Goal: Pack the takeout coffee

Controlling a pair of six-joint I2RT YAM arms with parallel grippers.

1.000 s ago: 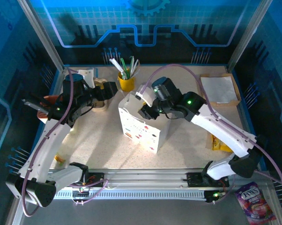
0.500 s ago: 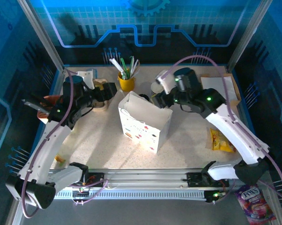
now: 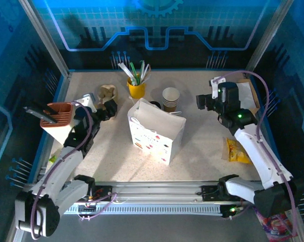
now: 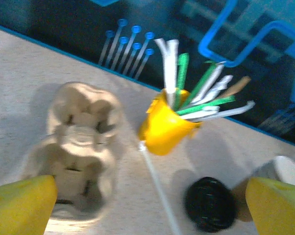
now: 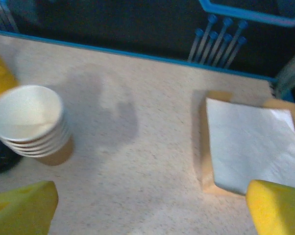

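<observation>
Left tool (image 4: 148,204): spread wide, empty, above tabletop (image 4: 20,63) beside pulp cup carrier (image 4: 79,142).
Right tool (image 5: 150,205): spread wide, empty, near lidless cup stack (image 5: 27,115).
Print on white paper bag (image 3: 157,136): too small to read.
Takeout coffee (image 4: 209,204): round black lid, standing on tabletop just behind bag, beside stack.

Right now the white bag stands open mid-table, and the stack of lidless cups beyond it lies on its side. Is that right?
Not quite. The stack of lidless cups stands upright, mouths up, as the right wrist view shows. The white bag does stand open mid-table, with the stack beyond it.
</observation>
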